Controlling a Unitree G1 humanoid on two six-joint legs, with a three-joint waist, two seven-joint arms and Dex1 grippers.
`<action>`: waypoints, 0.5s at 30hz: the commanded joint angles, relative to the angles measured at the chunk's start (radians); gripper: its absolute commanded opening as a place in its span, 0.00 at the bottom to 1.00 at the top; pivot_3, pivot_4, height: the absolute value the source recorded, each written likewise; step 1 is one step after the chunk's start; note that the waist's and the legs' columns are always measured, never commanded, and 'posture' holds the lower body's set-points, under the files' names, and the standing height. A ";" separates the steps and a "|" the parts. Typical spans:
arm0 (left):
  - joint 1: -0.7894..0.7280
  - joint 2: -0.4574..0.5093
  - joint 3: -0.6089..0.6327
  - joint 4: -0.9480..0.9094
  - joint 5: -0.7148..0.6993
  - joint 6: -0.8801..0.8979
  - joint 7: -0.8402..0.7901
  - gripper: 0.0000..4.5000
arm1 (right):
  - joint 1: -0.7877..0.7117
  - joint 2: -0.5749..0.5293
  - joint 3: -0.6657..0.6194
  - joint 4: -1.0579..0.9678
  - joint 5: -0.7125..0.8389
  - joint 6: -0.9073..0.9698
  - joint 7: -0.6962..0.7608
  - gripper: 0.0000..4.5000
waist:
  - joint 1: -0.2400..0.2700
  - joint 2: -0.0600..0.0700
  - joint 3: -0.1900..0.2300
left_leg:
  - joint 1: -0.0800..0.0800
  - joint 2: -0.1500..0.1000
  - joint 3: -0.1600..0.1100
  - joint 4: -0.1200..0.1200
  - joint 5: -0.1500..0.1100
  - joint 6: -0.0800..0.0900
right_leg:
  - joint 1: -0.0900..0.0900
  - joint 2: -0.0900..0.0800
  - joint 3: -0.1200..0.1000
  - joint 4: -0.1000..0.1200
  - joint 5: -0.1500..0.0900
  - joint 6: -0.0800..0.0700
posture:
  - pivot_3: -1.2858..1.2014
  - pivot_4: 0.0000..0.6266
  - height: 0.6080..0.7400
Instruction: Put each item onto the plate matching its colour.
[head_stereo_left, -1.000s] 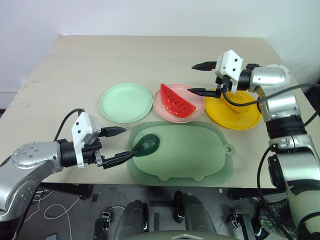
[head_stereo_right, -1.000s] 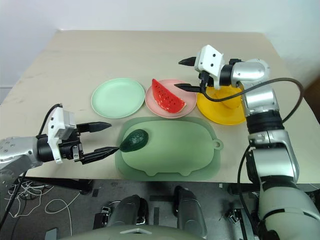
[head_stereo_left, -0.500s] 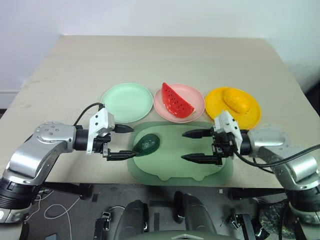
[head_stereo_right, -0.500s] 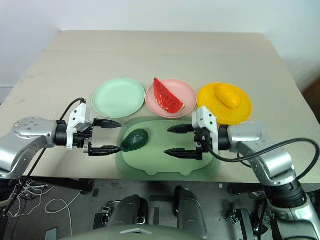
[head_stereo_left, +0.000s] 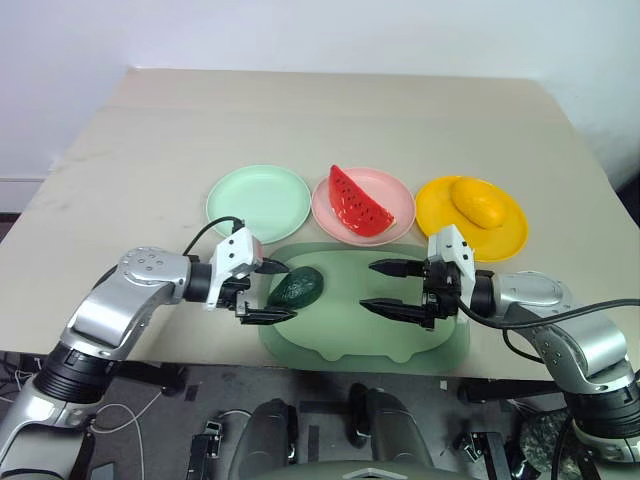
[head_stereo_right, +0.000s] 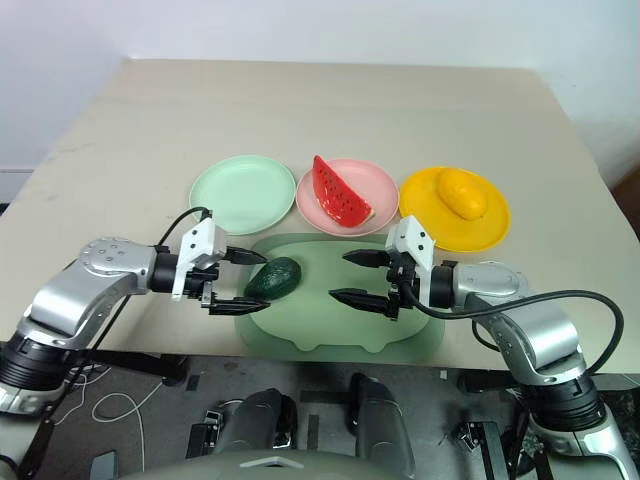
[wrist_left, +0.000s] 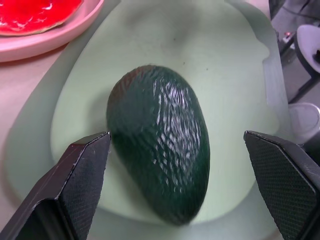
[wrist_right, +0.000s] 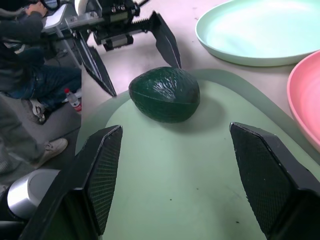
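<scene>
The dark green avocado (head_stereo_left: 299, 287) lies on the left part of the pale green pig-shaped tray (head_stereo_left: 400, 335). My left gripper (head_stereo_left: 289, 293) is open, and its fingers (wrist_left: 80, 180) flank the avocado's (wrist_left: 160, 150) near end with gaps on both sides. My right gripper (head_stereo_left: 367, 285) hangs open and empty over the middle of the tray, pointing at the avocado (wrist_right: 165, 93). The red watermelon wedge (head_stereo_left: 358, 201) rests on the pink plate (head_stereo_left: 396, 198). The mango (head_stereo_left: 476, 201) rests on the yellow-orange plate (head_stereo_left: 435, 212). The mint green plate (head_stereo_left: 258, 200) holds nothing.
The three plates stand in a row just behind the tray, near the table's middle. The far half of the table (head_stereo_left: 330, 110) is bare. A seated person (wrist_right: 25, 55) shows beyond the table's edge in the right wrist view.
My right arm swung back and down from above the yellow-orange plate to over the tray. My left gripper slid right until its open fingers straddle the avocado's end.
</scene>
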 joint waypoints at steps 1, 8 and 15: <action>-0.022 -0.026 -0.008 -0.006 0.019 0.016 0.031 1.00 | 0.007 0.011 0.005 -0.046 0.010 -0.011 -0.010 0.80 | 0.000 0.000 0.000 | 0.000 0.000 0.000 0.000 0.000 0.000 | 0.000 0.000 0.000 0.000 0.000 0.000 | 0.52 0.24 1.00; -0.013 -0.045 -0.025 -0.021 0.029 0.048 0.048 1.00 | -0.004 0.009 0.016 -0.032 0.006 -0.013 -0.013 0.80 | 0.000 0.000 0.000 | 0.000 0.000 0.000 0.000 0.000 0.000 | 0.000 0.000 0.000 0.000 0.000 0.000 | 0.52 0.24 1.00; -0.003 -0.053 -0.005 -0.037 0.018 0.061 0.057 0.65 | -0.013 0.007 0.020 -0.022 0.002 -0.015 -0.008 0.81 | 0.000 0.000 0.000 | 0.000 0.000 0.000 0.000 0.000 0.000 | 0.000 0.000 0.000 0.000 0.000 0.000 | 0.52 0.24 1.00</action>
